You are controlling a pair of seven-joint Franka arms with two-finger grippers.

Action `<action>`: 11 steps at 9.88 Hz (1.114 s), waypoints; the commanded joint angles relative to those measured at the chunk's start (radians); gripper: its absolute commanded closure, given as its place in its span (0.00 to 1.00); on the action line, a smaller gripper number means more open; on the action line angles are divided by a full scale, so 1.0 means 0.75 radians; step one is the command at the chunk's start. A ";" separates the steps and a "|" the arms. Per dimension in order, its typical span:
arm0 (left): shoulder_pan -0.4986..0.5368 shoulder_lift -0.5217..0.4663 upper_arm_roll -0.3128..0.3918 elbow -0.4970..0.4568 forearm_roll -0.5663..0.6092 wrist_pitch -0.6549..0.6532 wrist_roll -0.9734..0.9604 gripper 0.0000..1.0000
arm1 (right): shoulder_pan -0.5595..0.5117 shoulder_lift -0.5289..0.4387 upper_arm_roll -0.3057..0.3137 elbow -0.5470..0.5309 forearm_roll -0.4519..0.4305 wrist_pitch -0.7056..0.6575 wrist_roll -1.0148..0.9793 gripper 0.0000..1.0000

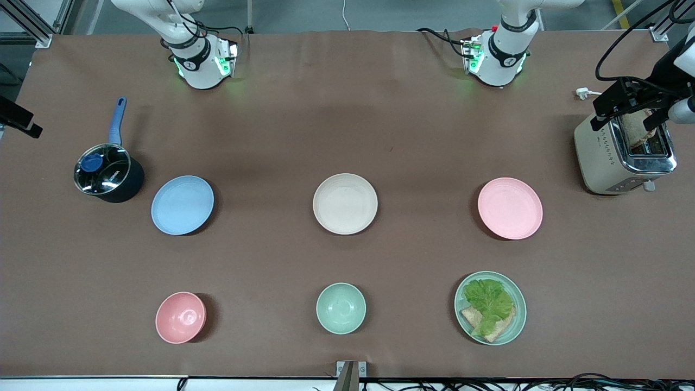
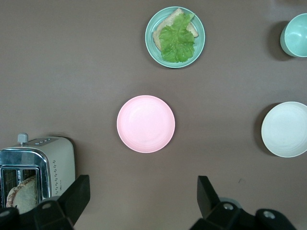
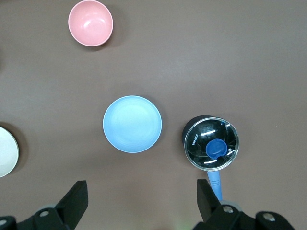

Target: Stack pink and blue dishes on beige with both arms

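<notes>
The beige plate (image 1: 345, 203) lies in the middle of the table, also at the edge of the left wrist view (image 2: 285, 129). The pale pink plate (image 1: 510, 208) lies toward the left arm's end, and the light blue plate (image 1: 182, 205) toward the right arm's end. All three are apart, in one row. My left gripper (image 2: 144, 184) hangs open high over bare table beside the pink plate (image 2: 146, 123). My right gripper (image 3: 142, 187) hangs open high over bare table beside the blue plate (image 3: 132, 123). Both hold nothing, and both hands show at the edges of the front view.
A pink bowl (image 1: 180, 317), a mint-green bowl (image 1: 341, 308) and a mint-green plate with lettuce and bread (image 1: 490, 307) lie nearer the front camera. A lidded pot with a blue handle (image 1: 107, 174) stands beside the blue plate. A toaster (image 1: 624, 155) stands at the left arm's end.
</notes>
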 commanded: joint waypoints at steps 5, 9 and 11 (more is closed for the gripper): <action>-0.010 -0.008 0.010 -0.052 0.000 -0.014 -0.007 0.00 | -0.002 0.013 0.008 -0.026 0.000 -0.043 -0.029 0.00; 0.024 0.112 0.071 -0.085 -0.032 0.010 0.054 0.00 | -0.045 0.160 0.002 -0.215 0.135 0.205 -0.219 0.00; 0.018 0.149 0.197 -0.290 -0.181 0.271 0.203 0.00 | -0.065 0.209 -0.010 -0.424 0.166 0.459 -0.415 0.00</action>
